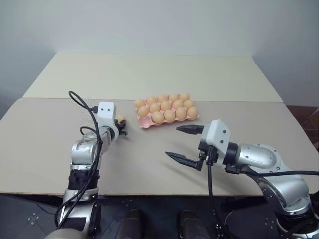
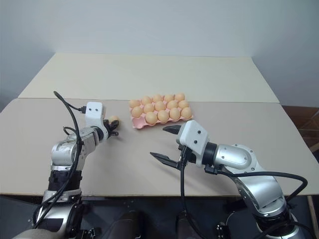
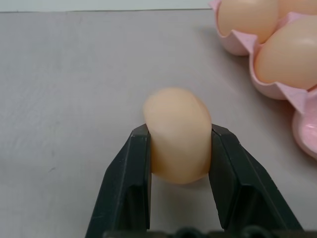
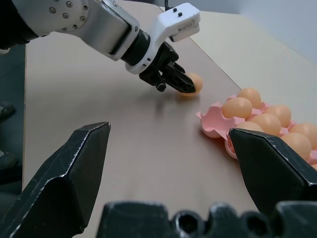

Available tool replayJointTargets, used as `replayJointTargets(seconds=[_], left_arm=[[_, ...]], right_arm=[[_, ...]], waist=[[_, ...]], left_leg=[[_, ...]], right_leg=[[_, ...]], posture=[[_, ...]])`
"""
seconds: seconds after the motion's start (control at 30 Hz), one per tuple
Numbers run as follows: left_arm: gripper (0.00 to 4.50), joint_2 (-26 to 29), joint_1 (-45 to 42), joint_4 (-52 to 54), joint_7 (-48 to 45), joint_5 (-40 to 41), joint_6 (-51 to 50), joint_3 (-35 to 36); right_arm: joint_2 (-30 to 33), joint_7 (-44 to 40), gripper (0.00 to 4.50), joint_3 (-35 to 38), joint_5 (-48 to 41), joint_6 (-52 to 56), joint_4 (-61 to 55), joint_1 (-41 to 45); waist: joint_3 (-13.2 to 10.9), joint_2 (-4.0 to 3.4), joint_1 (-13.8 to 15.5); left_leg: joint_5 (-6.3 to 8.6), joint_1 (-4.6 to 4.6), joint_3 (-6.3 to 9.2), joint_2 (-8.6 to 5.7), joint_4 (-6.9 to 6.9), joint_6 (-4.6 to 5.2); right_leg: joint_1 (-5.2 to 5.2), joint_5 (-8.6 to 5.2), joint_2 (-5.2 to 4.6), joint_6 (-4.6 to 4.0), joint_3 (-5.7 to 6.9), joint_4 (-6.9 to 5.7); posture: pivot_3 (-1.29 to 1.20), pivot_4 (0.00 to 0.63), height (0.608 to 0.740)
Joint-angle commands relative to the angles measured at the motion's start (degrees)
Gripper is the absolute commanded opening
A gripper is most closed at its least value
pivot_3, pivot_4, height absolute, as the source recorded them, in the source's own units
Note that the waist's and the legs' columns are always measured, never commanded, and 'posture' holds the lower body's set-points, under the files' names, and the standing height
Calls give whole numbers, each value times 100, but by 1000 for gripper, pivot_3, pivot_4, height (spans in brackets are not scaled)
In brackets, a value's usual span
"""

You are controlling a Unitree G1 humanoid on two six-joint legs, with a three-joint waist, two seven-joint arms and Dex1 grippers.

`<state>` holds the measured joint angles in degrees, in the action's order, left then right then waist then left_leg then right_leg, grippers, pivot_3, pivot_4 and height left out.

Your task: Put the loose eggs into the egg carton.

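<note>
One loose egg (image 3: 178,124), tan-orange, lies low at the table surface just left of the egg carton (image 1: 144,124). My left gripper (image 3: 181,133) is shut on it, one black finger (image 3: 130,173) on each side. The same egg (image 4: 194,81) shows in the right wrist view at the tips of the left gripper (image 4: 182,83). The pink carton holds several eggs (image 1: 169,105), and its near left corner cup (image 3: 307,131) is bare. My right gripper (image 1: 172,141) hovers open over the table in front of the carton, with nothing between its fingers (image 4: 270,166).
A second tan table (image 1: 149,74) butts against the far edge of the near one, with a seam (image 1: 224,101) behind the carton. A black cable (image 1: 82,102) loops off my left wrist. The near table edge (image 1: 149,194) runs below both arms.
</note>
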<state>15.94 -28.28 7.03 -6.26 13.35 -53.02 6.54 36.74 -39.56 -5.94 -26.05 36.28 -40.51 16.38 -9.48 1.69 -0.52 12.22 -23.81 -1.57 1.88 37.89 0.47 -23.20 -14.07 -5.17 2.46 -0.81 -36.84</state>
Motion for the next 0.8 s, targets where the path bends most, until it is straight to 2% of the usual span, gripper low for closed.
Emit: replayJointTargets(seconds=[0.03,0.17,0.43,0.8], left_arm=[[1273,-95,89,1081,-32,96,-194,-220],[1273,-294,221,1730,24,60,-412,-636],[1273,-482,33,1359,79,-225,-182,-1051],[1273,-376,-193,997,-55,-497,-145,-1201]], right_arm=[[44,22,4500,190,-70,-59,-194,-16],[83,-4,4500,220,-68,-91,-150,-24],[-8,85,4500,112,-31,-102,-137,-11],[23,77,4500,113,-18,-119,-201,-69]], waist=[[0,0,0],[0,0,37],[0,1,33],[-1,1,36]], left_leg=[[0,0,1,0,0,0],[-1,2,-1,-4,2,-1],[-1,3,-1,-3,2,-1],[-1,2,-1,-3,2,0]], right_leg=[[0,0,0,0,0,-2],[5,2,-3,2,1,-3],[3,2,2,2,-1,0],[3,2,2,2,0,1]], posture=[[0,150,740],[0,150,740],[0,150,740],[0,150,740]])
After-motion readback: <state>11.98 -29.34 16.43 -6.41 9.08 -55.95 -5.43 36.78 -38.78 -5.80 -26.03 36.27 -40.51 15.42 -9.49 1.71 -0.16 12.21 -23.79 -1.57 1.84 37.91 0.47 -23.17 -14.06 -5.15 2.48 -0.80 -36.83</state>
